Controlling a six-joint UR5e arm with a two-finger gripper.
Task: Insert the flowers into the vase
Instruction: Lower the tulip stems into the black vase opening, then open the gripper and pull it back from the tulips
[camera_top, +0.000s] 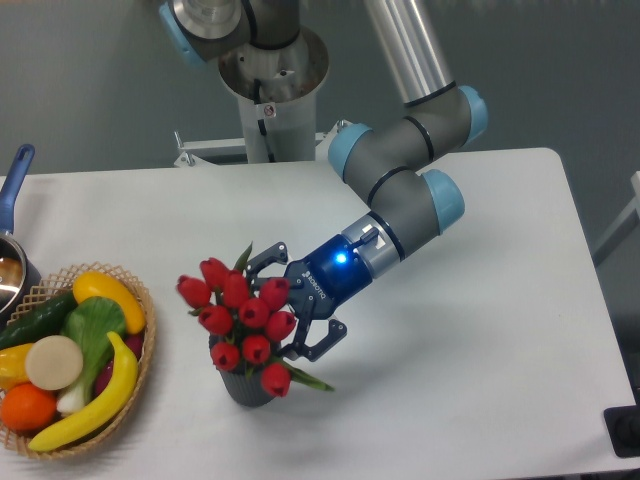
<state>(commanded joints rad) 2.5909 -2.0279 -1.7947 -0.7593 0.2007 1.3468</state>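
The bunch of red tulip buds (243, 318) with green leaves stands in the short dark grey ribbed vase (243, 389), near the table's front, left of centre. The buds spread wider than the vase and hide its mouth. My gripper (280, 308) reaches in from the right at bud height. Its jaws are spread wide, one finger (262, 260) above the bunch and one (325, 340) below and to the right. The buds sit in front of the gap between them, and I cannot tell whether the fingers touch them.
A woven wicker basket (138, 290) with toy fruit and vegetables sits at the front left. A metal pot with a blue handle (14, 180) is at the left edge. The robot base (270, 90) stands at the back of the white table (480, 330).
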